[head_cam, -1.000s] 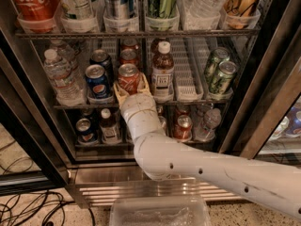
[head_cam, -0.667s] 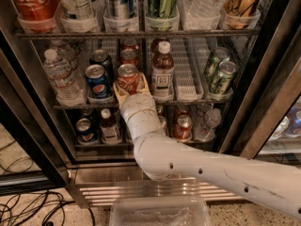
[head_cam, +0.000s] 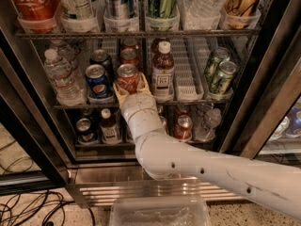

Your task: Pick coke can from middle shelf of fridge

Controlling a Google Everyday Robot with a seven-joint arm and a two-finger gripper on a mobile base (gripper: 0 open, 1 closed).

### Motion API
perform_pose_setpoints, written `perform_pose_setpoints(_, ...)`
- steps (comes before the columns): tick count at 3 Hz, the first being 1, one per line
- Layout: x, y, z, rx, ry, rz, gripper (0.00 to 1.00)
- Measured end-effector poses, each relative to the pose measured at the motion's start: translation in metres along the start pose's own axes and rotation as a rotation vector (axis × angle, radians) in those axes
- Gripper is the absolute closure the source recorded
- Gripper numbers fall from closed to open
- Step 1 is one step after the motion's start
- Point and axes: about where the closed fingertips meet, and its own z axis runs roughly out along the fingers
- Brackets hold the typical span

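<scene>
— In the camera view, where was the coke can (head_cam: 127,74) found?

— It was seen upright at the front of the middle shelf (head_cam: 197,100) of the fridge (head_cam: 101,177). A blue Pepsi can (head_cam: 98,80) was seen just to its left and a brown white-capped bottle (head_cam: 162,72) just to its right. More red cans were lined up farther back in the same lane.

— And the tool (head_cam: 130,86)?

— It was placed right at the can's near, lower side, carried in from the lower right by the white arm (head_cam: 197,166). The can's lower part was hidden by it. Whether the tool was spread or pinching the can could not be told.

— Which step was judged to be in hand?

— The grasp itself. The approach was taken as finished and the lift as not yet begun, since the can was seen level with its neighbours.

— What was called for next?

— A firm hold was to be confirmed. The can was then to be raised slightly over the front rail and drawn straight out toward the near side, so that neither neighbour would be knocked.
</scene>
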Motion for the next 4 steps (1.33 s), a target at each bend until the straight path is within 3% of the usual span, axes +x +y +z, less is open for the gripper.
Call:
perform_pose_setpoints(2,-0.050,-0.010,-0.003,-0.022,-0.082,0.025,1.00)
perform_pose_setpoints(3,-0.058,-0.022,-0.014,-0.018,-0.070,0.008,1.00)
perform_pose_setpoints(4,-0.048,-0.032,-0.043,-0.032,0.024,-0.052,1.00)
